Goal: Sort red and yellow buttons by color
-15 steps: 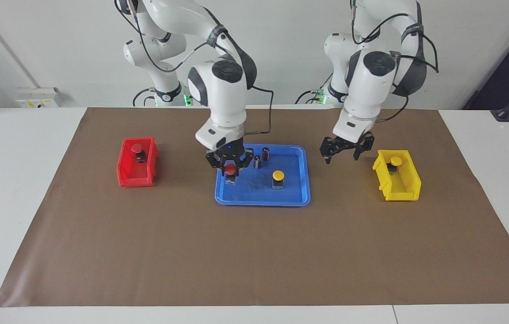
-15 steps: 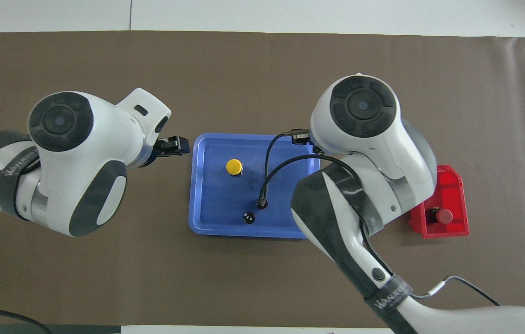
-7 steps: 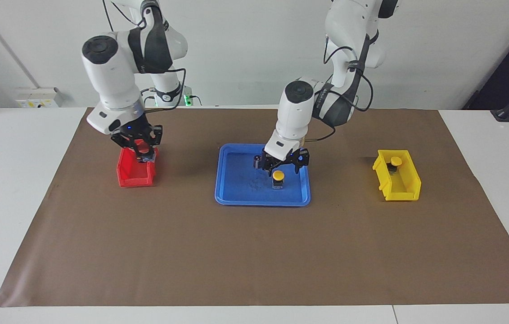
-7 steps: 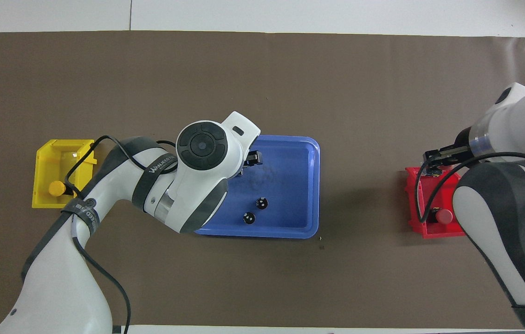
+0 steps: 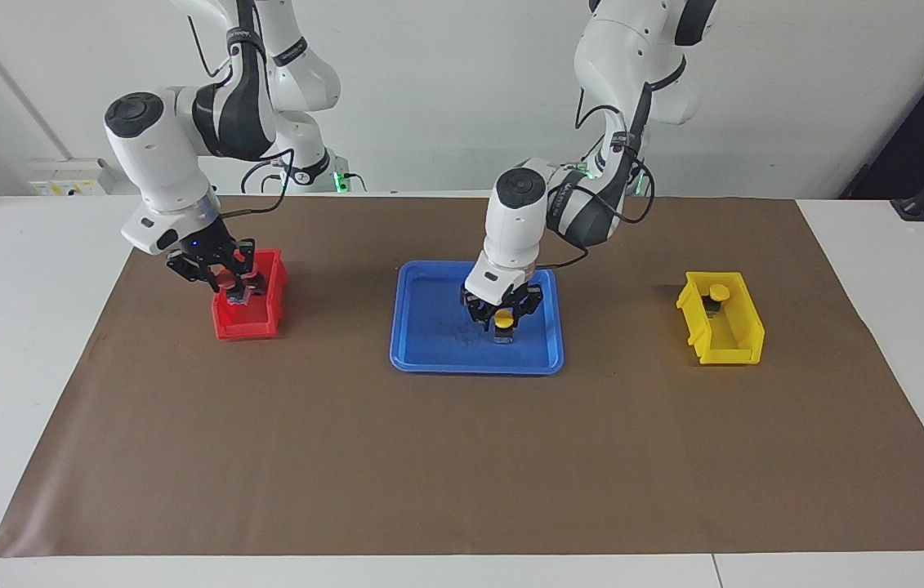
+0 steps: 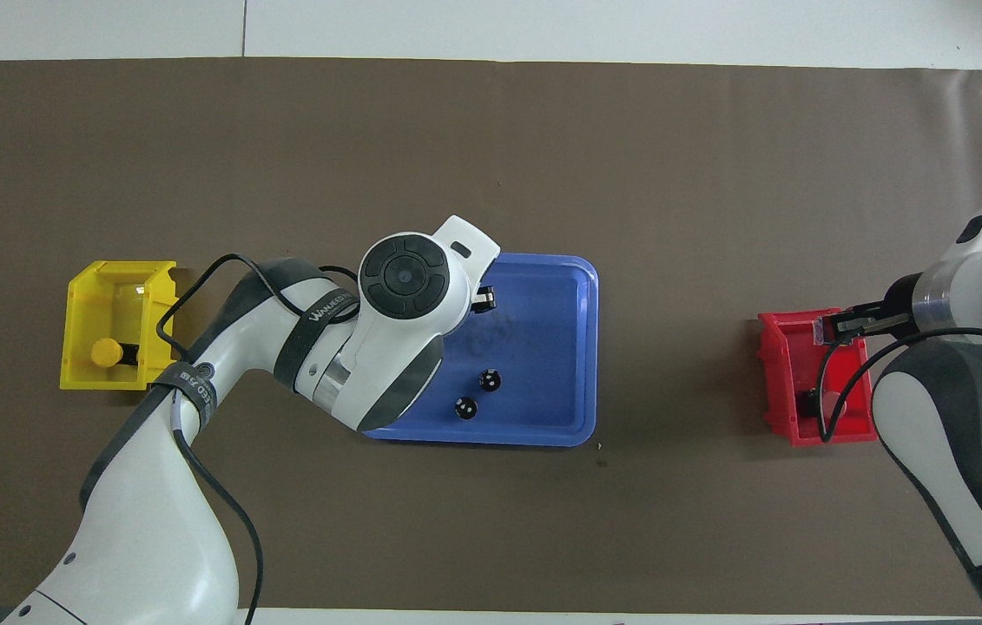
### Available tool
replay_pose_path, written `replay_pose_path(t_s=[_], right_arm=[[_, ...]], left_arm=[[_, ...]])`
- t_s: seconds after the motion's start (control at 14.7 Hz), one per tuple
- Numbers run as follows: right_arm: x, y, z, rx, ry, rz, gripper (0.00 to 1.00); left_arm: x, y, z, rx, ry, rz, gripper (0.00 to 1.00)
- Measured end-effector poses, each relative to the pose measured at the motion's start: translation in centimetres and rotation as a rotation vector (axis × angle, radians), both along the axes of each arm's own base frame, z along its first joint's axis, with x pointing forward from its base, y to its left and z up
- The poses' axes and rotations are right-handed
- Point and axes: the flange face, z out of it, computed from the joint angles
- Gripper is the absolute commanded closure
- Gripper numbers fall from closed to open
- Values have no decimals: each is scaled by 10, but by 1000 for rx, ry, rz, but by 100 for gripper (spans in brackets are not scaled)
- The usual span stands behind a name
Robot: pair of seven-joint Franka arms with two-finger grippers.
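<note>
Presently the left gripper [image 5: 502,314] is standing low in the blue tray [image 5: 429,355] at the centre of the facing view, its fingers closing on the yellow button [image 5: 503,323] there. Two dark cylinders [image 6: 477,393] are sitting in the tray's lower part in the overhead view. A second yellow button [image 5: 719,294] is lying in the yellow bin [image 5: 731,347] at centre right of the facing view. The right gripper [image 5: 231,282] is hanging over the red bin [image 5: 245,327] at centre left of that view, fingers clamping a red button [image 5: 226,284] above the bin's interior. The other red button cannot be made out in either view. Brown paper [image 5: 462,457] is covering the desk [image 5: 37,327].
</note>
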Motion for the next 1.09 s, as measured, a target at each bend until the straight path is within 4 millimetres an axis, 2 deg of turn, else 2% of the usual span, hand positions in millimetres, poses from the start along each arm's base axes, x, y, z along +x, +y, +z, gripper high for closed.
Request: replay_pose_path(t_s=[0.2,0.34,0.48,0.61,0.68,0.81,0.95,1.09], right_arm=[[-6,-1,-16,0,0,3,78],[-10,-1,-27,0,1,4,78],[-13,-2,-33,1,5,2,78],[-16,-2,-39,0,-1,2,78],[-18,-2,-43,1,2,2,78],[-22,-2,-51,1,6,2,78],[-25,-2,-57,1,5,2,78],[-27,-2,-61,1,-1,3,78]], left_arm=[[6,6,1,2,-4,15,99],[15,13,13,13,7,33,99],[31,28,55,36,34,62,99],[48,58,107,38,35,70,99],[57,82,124,37,32,64,99],[85,149,137,42,36,36,99],[114,228,132,49,46,4,99],[134,309,126,52,58,-29,99]])
